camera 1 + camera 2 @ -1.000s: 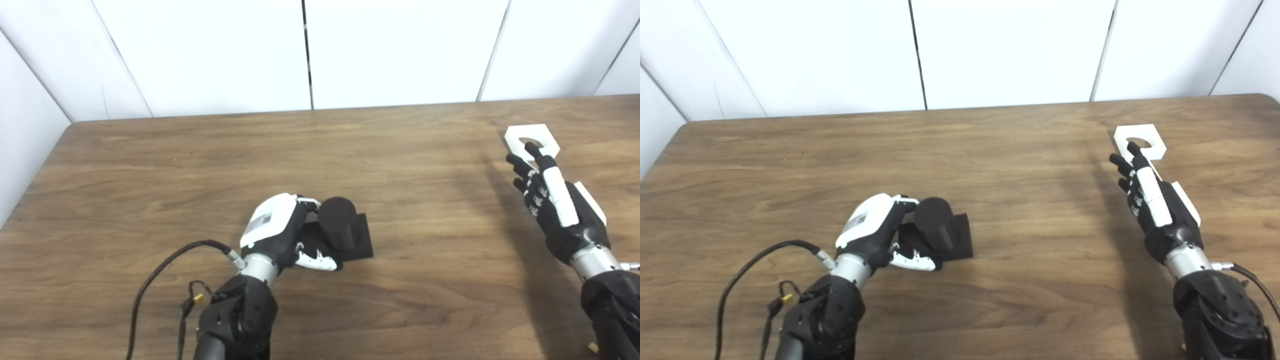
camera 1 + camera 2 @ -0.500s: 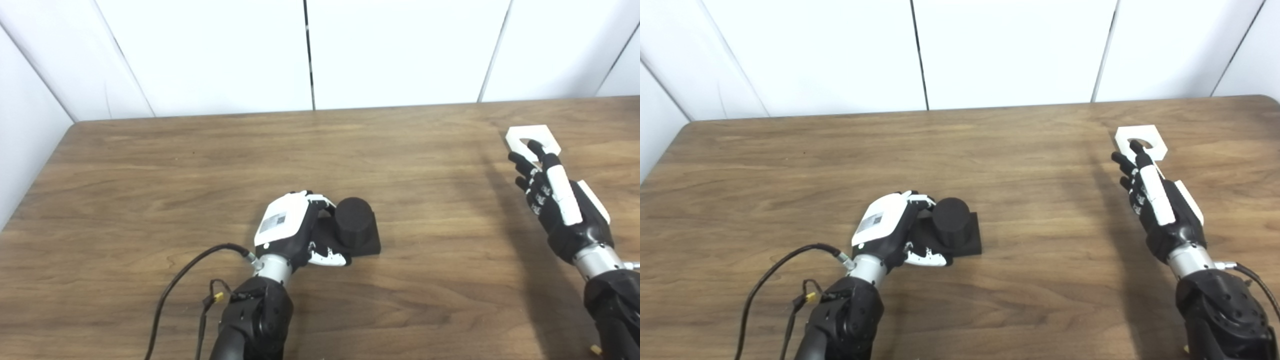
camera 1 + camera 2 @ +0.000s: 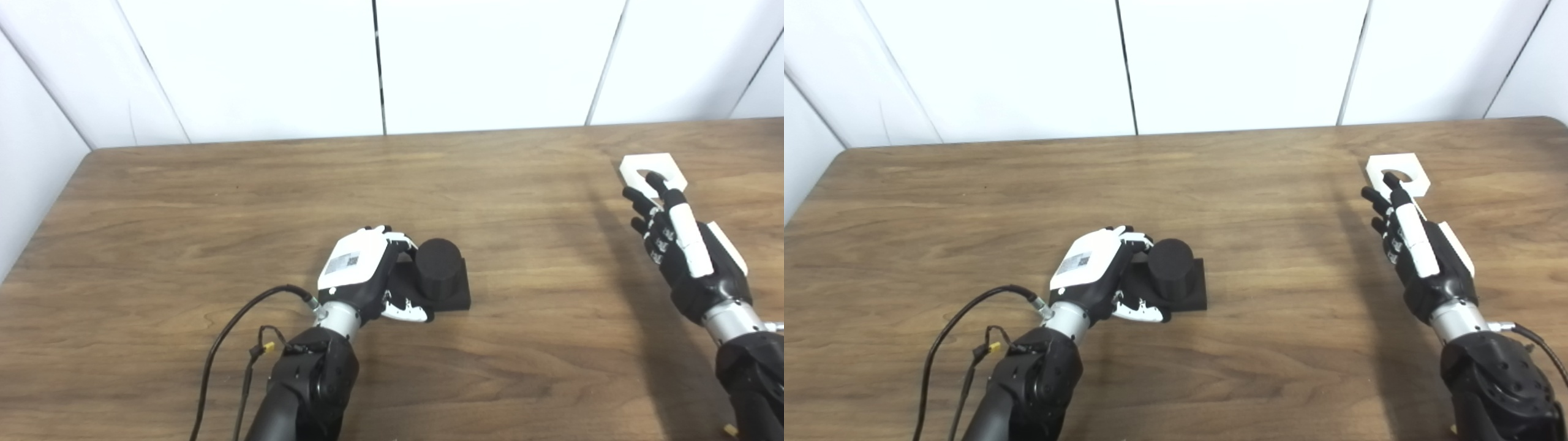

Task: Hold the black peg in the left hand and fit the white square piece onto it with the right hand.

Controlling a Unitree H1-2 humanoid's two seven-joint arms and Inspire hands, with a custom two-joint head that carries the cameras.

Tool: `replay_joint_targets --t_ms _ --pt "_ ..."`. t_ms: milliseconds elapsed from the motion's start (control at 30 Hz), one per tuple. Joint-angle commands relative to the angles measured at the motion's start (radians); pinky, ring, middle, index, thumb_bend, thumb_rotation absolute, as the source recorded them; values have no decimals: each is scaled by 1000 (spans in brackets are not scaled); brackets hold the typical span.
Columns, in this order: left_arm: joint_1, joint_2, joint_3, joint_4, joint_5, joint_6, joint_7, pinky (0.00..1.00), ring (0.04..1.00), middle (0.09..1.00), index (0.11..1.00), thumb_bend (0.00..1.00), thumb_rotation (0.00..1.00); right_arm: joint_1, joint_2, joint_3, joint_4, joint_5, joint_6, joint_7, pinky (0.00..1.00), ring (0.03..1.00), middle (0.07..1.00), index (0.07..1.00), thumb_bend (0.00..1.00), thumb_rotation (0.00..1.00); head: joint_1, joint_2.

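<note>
The black peg (image 3: 438, 267), a short cylinder on a square black base, stands upright on the wooden table (image 3: 184, 202) near the middle. My left hand (image 3: 361, 274) is shut on its left side, fingers curled over the base and thumb along the front edge. The white square piece (image 3: 669, 164), with a round hole, lies flat at the far right. My right hand (image 3: 680, 245) hovers open just in front of it, fingers stretched out straight. One fingertip overlaps the hole in the picture; I cannot tell whether it touches.
A black cable (image 3: 242, 318) loops from my left wrist over the table's front left. White wall panels (image 3: 380, 61) close off the back edge, and another wall stands at the left.
My left hand has slid the black peg to the right, and the peg has gone from tilted to upright on its base. The right hand has barely moved.
</note>
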Motion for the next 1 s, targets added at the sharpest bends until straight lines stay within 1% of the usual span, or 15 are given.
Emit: replay_joint_targets --t_ms 0,167,267,300,367,433,467,533,600,633,733,867,900,967 --pt "-4 23 -20 42 -6 1 -42 1000 957 849 491 510 58 -24 -6 -7 -48 1 -18 -2 1000 993 911 1000 605 861 -2 2" --pt "-8 23 -22 53 -29 13 -31 1000 952 841 489 511 57 -23 -10 -4 -53 -3 -16 0 1000 987 906 1000 578 846 -8 4" --pt "-9 21 -22 50 -36 29 -36 1000 952 843 489 510 58 -31 -26 -6 -63 -9 -6 2 1000 991 908 1000 595 798 -7 8" --pt "-9 21 -22 49 -36 36 -39 1000 956 849 490 510 58 -36 -32 -9 -70 -7 0 3 1000 983 911 985 582 697 -7 8" --pt "-10 20 -21 45 -36 52 -46 1000 959 855 490 510 58 -56 -38 -36 -89 25 34 -7 999 975 914 968 589 607 -16 10" --pt "-11 24 -19 45 -42 59 -43 1000 962 860 490 510 57 -81 -48 -63 -105 48 62 -17 984 968 907 939 637 476 -30 8" --pt "-11 28 -19 47 -44 59 -40 1000 961 858 490 510 57 -96 -62 -72 -110 54 72 -18 983 972 912 935 636 445 -41 7" --pt "-13 39 -21 51 -39 56 -39 1000 962 860 489 510 58 -125 -103 -74 -110 42 82 -13 997 975 929 916 653 378 -58 7" --pt "-13 50 -22 50 -37 56 -39 1000 961 859 489 510 58 -153 -151 -58 -97 5 81 0 988 967 938 914 675 312 -94 7" --pt "-11 54 -23 47 -38 59 -41 1000 960 859 489 511 58 -168 -179 -43 -89 -21 81 6 984 965 938 914 676 290 -94 7" --pt "-9 66 -26 40 -38 73 -62 1000 977 878 490 510 58 -211 -254 6 -60 -74 85 11 999 993 953 901 726 296 -114 9" --pt "-6 73 -23 42 -46 83 -77 1000 999 927 491 510 59 -268 -339 72 -8 -98 86 2 1000 1000 972 886 798 307 -124 13" --pt "-6 76 -24 43 -46 82 -78 1000 1000 936 491 510 59 -285 -366 95 9 -113 86 5 1000 1000 980 876 808 304 -127 13" --pt "-10 84 -25 45 -44 81 -85 1000 1000 944 491 509 60 -316 -428 152 40 -179 86 32 997 1000 996 855 848 311 -134 16"
